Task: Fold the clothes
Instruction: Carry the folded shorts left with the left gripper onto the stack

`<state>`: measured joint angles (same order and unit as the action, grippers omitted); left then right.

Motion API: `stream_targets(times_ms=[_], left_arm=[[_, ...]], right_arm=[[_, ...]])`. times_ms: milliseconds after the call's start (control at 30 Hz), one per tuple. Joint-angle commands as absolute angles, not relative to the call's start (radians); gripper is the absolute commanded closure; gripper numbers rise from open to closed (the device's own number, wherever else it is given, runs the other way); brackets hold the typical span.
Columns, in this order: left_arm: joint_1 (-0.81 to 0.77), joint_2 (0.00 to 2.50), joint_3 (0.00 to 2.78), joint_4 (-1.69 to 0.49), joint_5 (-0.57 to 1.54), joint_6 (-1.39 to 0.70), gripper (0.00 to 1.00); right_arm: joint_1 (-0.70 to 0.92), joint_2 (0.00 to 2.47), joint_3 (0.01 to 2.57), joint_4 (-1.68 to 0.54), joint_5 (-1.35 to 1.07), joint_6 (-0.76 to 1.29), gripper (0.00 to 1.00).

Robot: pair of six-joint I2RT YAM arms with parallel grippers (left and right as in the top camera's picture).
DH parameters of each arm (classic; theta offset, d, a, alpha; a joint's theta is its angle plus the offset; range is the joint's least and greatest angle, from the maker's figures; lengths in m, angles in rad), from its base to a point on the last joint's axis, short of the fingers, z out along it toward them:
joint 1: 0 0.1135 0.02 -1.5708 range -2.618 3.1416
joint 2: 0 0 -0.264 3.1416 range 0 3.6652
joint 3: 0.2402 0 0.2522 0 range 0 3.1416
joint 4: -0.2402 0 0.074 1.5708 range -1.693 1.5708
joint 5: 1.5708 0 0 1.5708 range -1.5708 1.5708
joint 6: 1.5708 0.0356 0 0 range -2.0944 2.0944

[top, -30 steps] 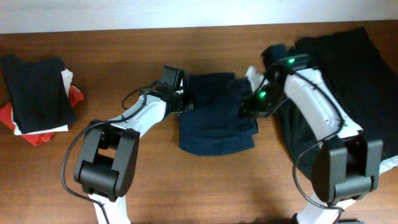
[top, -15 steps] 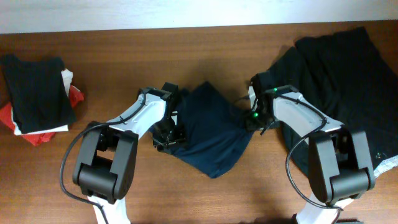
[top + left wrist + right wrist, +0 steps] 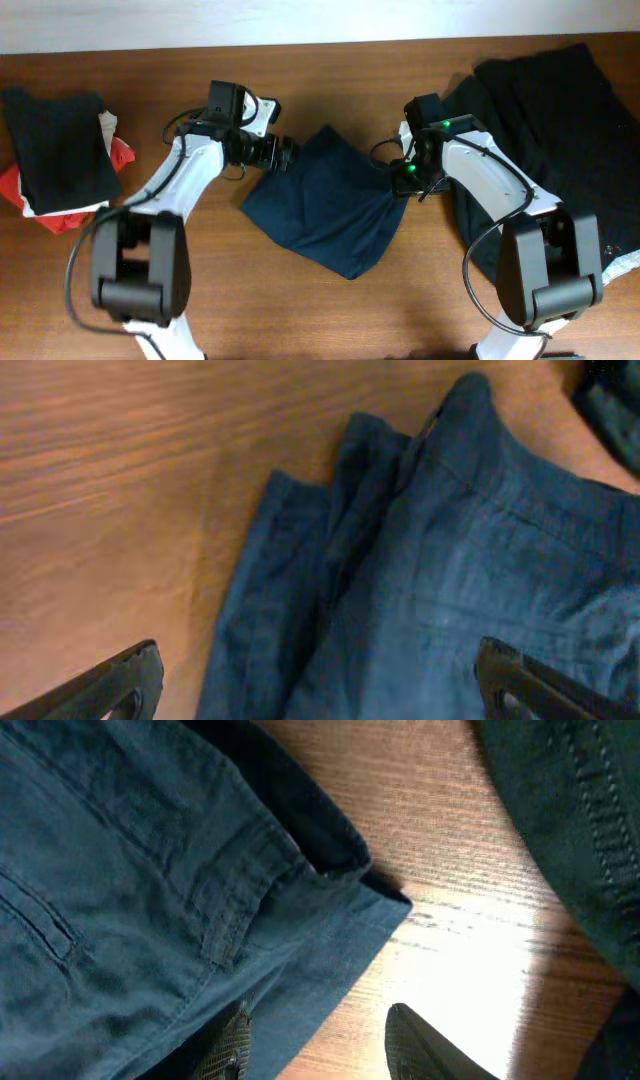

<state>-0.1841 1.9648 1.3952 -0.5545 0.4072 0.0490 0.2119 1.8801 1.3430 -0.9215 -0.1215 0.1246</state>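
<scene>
The navy-blue shorts (image 3: pixel 325 205) lie folded at a slant in the middle of the table. My left gripper (image 3: pixel 284 155) hovers at their upper left edge, open and empty. In the left wrist view its fingers (image 3: pixel 120 682) stand wide apart over the shorts' folds (image 3: pixel 420 570). My right gripper (image 3: pixel 404 181) is at the shorts' right corner. In the right wrist view (image 3: pixel 325 1050) its jaws are apart, with the shorts' hem (image 3: pixel 300 960) lying against the left finger (image 3: pixel 235 1045). The black garment (image 3: pixel 550 120) lies to the right and also shows in the right wrist view (image 3: pixel 580 820).
A stack of folded clothes (image 3: pixel 60 150), black on top with white and red beneath, sits at the far left. The black garment covers the table's right side up to its far edge. Bare wooden table (image 3: pixel 300 310) lies in front of the shorts.
The shorts stayed folded and were turned to a slant. My left gripper moved up and to the left, off the shorts' lower left side. My right gripper stayed at the right corner.
</scene>
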Motion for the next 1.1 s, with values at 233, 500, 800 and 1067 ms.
stream_targets(times_ms=[233,500,800,1067], left_arm=[[-0.234,2.145,1.396,-0.530,0.688,0.110,0.57],[-0.134,2.098,1.555,-0.678,0.477,0.091,0.99],[0.196,1.788,1.774,-0.837,-0.022,0.062,0.99],[0.496,1.763,1.774,-0.700,-0.087,0.061,0.99]], right_arm=[[0.215,1.867,1.358,-0.932,-0.127,0.129,0.52],[0.183,1.840,1.371,-0.964,-0.076,0.129,0.56],[0.045,1.736,1.442,-1.104,-0.067,0.129,0.55],[0.045,1.736,1.442,-1.113,-0.071,0.129,0.55]])
